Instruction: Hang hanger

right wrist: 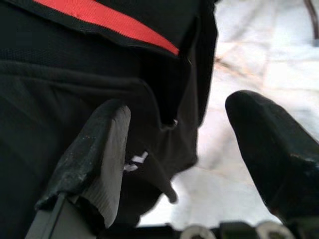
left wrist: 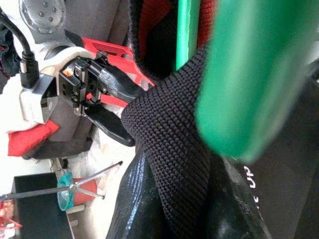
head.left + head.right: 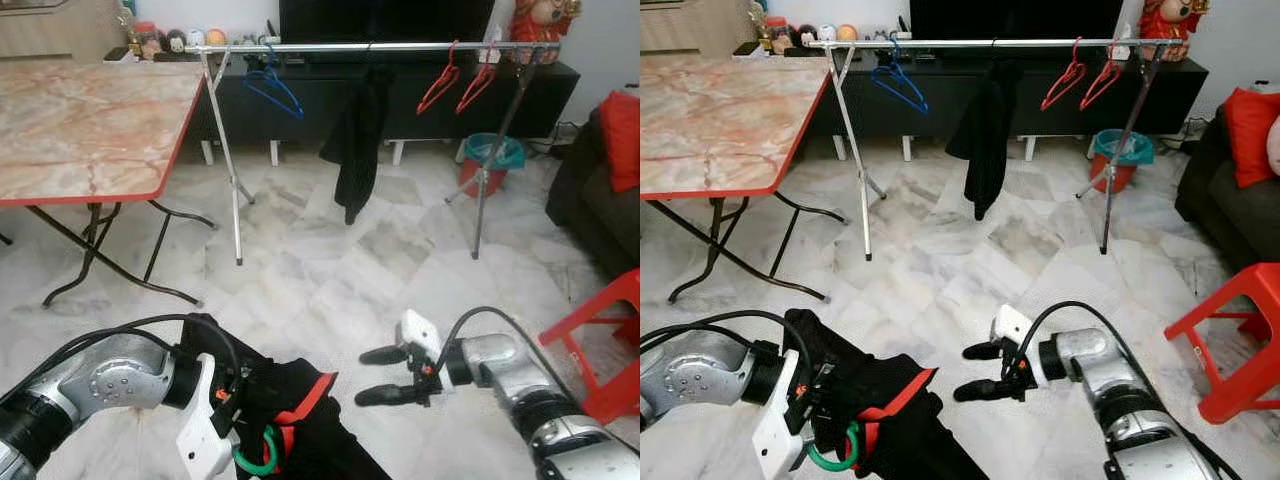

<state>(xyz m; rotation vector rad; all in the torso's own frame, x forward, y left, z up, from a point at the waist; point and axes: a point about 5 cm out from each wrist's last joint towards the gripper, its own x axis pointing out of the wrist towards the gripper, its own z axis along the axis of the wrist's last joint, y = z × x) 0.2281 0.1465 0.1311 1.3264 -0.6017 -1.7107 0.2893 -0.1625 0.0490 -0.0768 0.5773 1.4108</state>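
Low at the robot's left, the left gripper (image 3: 240,440) is clamped on the green hanger (image 3: 262,455), which carries a black garment (image 3: 300,425) with red trim. Just to the right of the garment, the right gripper (image 3: 385,375) hovers with its fingers spread wide, not touching the cloth. Farther ahead stands the clothes rail (image 3: 380,47), holding a blue hanger (image 3: 272,88), two red hangers (image 3: 455,85) and a dark hanging garment (image 3: 358,135). The left wrist view shows the green hanger's bar (image 2: 187,32) passing through ribbed black fabric; the right wrist view shows both fingertips (image 1: 94,149) flanking the garment's edge above marble floor (image 1: 259,55).
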